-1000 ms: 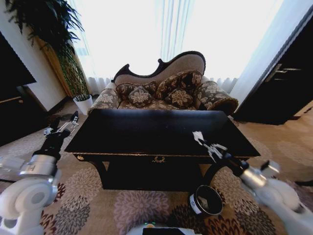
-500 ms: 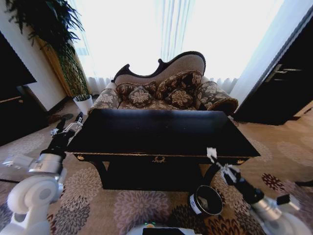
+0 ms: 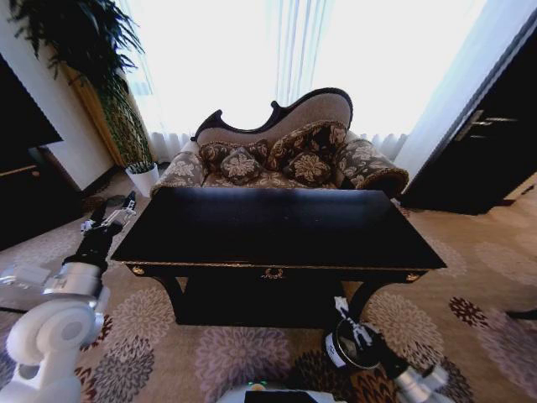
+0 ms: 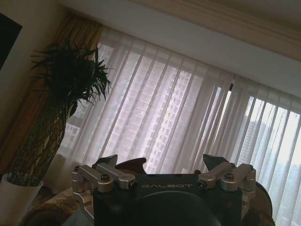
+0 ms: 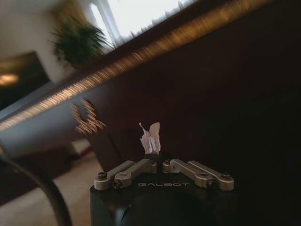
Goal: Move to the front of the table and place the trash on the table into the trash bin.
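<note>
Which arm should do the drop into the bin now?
Right. The right gripper is shut on a white paper scrap just above the trash bin, below the table edge. The left gripper is raised off the table's far-left corner.

right gripper [image 3: 341,307]: it was up at the table's [image 3: 277,227] right front edge a second ago. Now it has come down in front of the table, just above the trash bin [image 3: 354,344].
paper scrap [image 5: 150,138]: it went down with the right gripper, pinched in its tips.
left gripper [image 3: 112,214]: it moved a bit toward the table, then back out to the left.
</note>
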